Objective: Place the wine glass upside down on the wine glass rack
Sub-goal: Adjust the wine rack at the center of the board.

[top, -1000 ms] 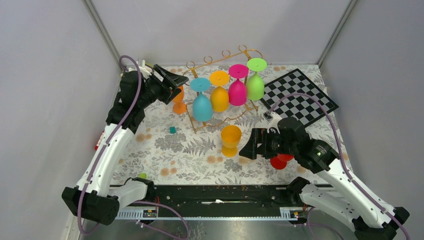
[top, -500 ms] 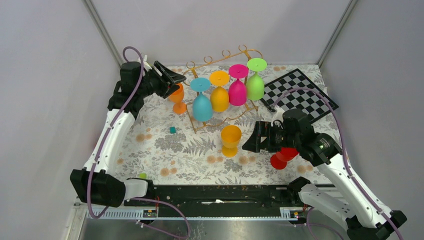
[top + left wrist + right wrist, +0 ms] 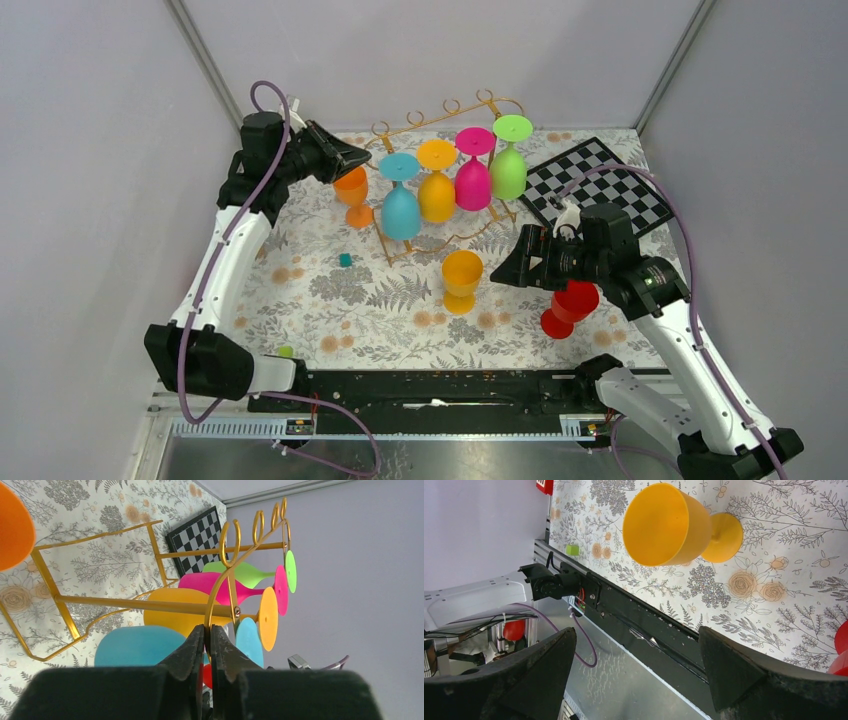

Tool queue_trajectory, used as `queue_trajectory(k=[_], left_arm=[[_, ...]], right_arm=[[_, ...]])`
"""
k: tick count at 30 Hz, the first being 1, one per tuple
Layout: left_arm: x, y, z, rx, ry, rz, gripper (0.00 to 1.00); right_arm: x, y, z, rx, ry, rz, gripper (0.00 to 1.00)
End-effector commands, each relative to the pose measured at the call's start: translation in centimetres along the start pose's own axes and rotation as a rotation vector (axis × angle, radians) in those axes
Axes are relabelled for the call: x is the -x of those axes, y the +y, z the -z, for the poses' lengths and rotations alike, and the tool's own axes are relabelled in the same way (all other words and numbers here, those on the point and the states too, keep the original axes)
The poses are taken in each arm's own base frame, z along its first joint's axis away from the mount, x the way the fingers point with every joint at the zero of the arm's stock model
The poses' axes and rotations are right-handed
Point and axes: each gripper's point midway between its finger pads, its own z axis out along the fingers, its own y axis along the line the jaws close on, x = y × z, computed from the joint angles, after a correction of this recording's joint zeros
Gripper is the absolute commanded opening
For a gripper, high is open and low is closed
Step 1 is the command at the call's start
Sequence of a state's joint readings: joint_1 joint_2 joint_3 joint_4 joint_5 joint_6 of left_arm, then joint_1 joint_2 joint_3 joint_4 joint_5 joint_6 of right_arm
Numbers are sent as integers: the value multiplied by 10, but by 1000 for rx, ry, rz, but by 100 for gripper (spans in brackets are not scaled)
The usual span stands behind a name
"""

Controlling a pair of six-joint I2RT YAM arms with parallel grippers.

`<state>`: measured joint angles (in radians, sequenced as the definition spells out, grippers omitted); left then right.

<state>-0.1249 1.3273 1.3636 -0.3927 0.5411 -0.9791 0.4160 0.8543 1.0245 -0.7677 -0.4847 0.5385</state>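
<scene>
Looking down on a fern-printed tabletop (image 3: 330, 300) carrying everything. Finding the gold wine glass rack (image 3: 100, 601) at the middle of the far edge, with four hung glasses (image 3: 473, 185) (blue, amber, pink, green) upside down, feet caught on the top rail. Noting a checkerboard (image 3: 600, 195) at the far right corner.

Seeing the left hand (image 3: 207, 627) at the rack's far left end, fingers pressed together, apparently nipping the thin end wire there; judged to be steadying the stand. Seeing the right hand (image 3: 638, 630) spread wide and empty, its mouth turned toward the yellow wine glass (image 3: 664, 525) but not touching it.

Placing that glass near the middle of the tabletop, a little toward the near edge, upright on its foot, bowl mouth up, well apart from the rack. Noting also an orange glass (image 3: 351, 185) beside the left hand toward the far left corner, and a red glass (image 3: 572, 300) toward the right edge, partly under the right arm.

Judging the yellow glass light, stiff and smooth, plastic by its look: unlikely to shatter, likely to slip or topple if nudged at the rim. Best taken around the bowl's lower part or the short stem, leaving the foot free for the rail; needs turning over first. Minding the loosely hanging neighbours.
</scene>
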Motion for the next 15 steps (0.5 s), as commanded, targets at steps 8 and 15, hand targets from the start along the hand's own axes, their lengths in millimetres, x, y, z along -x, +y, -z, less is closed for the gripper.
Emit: queue_trajectory(k=[8, 15], left_arm=[[8, -24, -1, -113, -11, 98, 0], [16, -31, 4, -149, -90, 172, 0]], right_arm=[[1, 1, 3, 14, -12, 23, 98], [2, -5, 1, -6, -18, 18, 99]])
